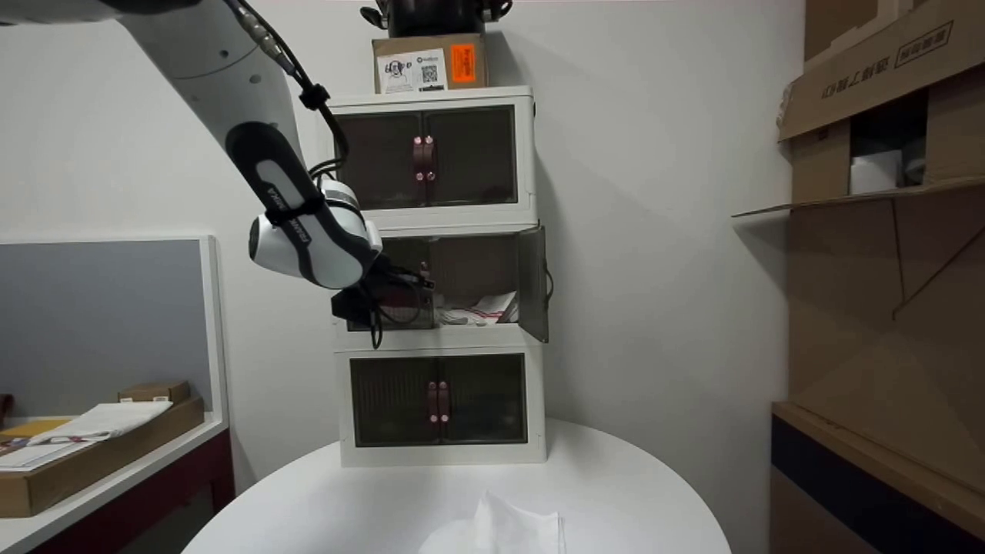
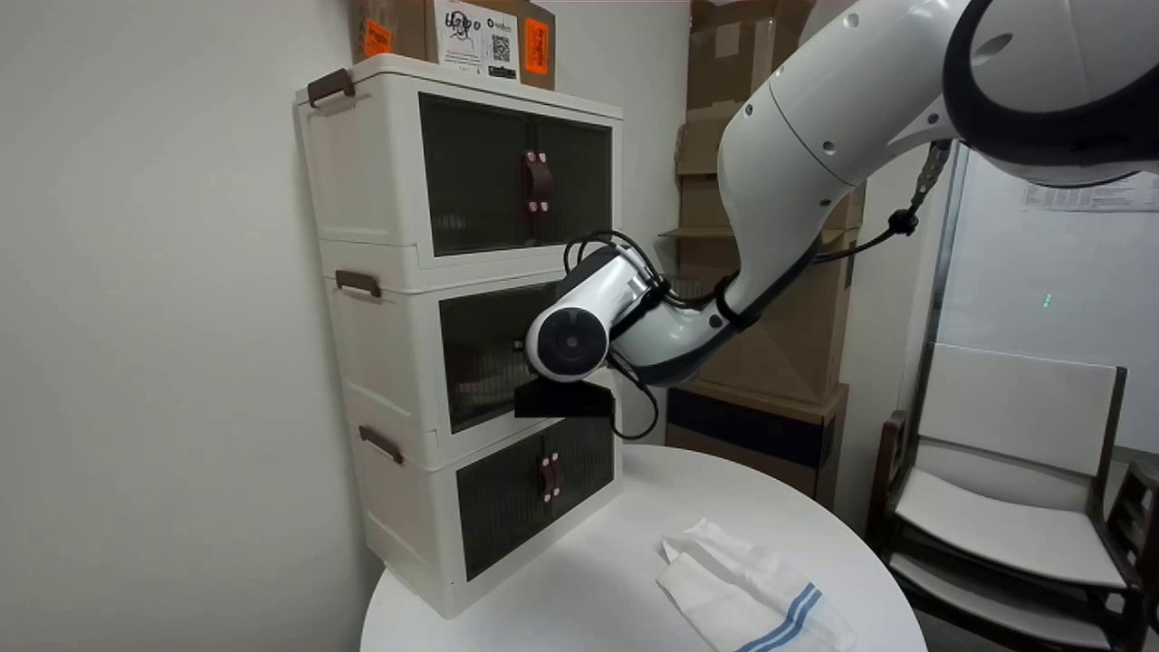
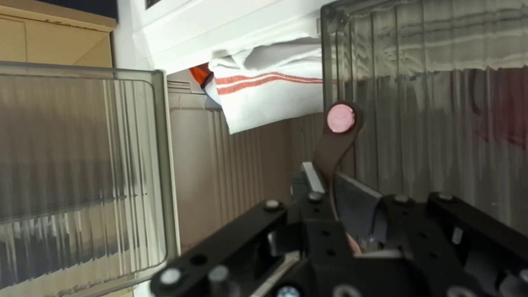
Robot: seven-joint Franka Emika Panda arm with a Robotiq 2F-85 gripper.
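Wrist view, brown strap handle (image 3: 335, 149) pinched between the jaws, pink stud (image 3: 340, 118) beyond their tips

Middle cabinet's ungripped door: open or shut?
Open: in an exterior view the door juts outward, exposing a red-striped cloth inside.

Soft Light in a Pale Room

A plain, pale-grey wall (image 1: 662, 254) runs behind the smooth, round white worktop (image 1: 646, 500). On one side I see tall brown cardboard boxes (image 1: 885, 323) stacked up, throwing soft shadows (image 1: 769, 242); on the other, a flat grey panel in a white frame (image 1: 100, 323) above a white-topped, dark-red desk (image 1: 115, 485). A dark-framed chair with white back and seat (image 2: 1005, 534) stands before a tall pale panel (image 2: 1014, 281).
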